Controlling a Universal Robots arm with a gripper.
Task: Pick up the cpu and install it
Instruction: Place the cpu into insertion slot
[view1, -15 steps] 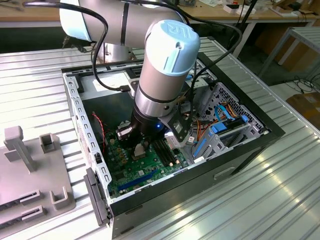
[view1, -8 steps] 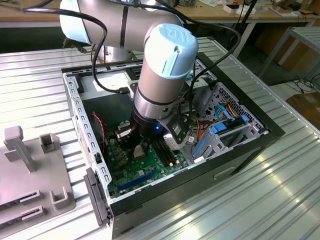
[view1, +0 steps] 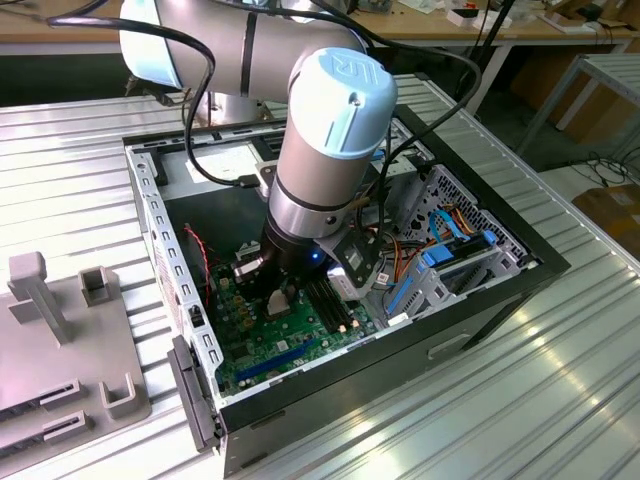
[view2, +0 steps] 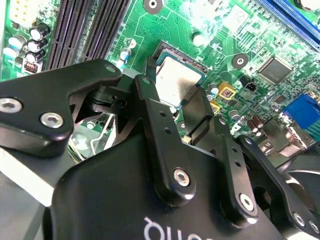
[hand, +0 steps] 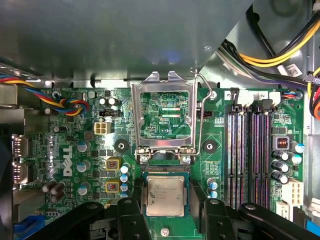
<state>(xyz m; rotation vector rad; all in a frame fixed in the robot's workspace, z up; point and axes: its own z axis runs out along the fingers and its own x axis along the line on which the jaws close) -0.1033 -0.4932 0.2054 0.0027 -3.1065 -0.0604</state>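
The cpu (hand: 165, 196), a small square chip with a silver-grey top, lies level in the socket on the green motherboard (hand: 75, 150). My gripper (hand: 165, 206) straddles it, and its black fingers (hand: 131, 212) press against two opposite sides of the chip. In the second wrist view the cpu (view2: 176, 82) sits between the same fingers (view2: 150, 107), with the gripper (view2: 175, 97) shut on it. The socket's metal load plate (hand: 165, 120) stands flipped open beside the socket. In the exterior view the gripper (view1: 280, 298) is low inside the open computer case (view1: 400, 345).
The wire retention lever (hand: 201, 115) stands raised beside the load plate. Memory slots (hand: 247, 160) run along one side of the socket, with coloured cables (hand: 280, 55) beyond. A blue drive bracket (view1: 440, 265) fills the case's right end. A grey fixture (view1: 60, 340) sits at the exterior view's left.
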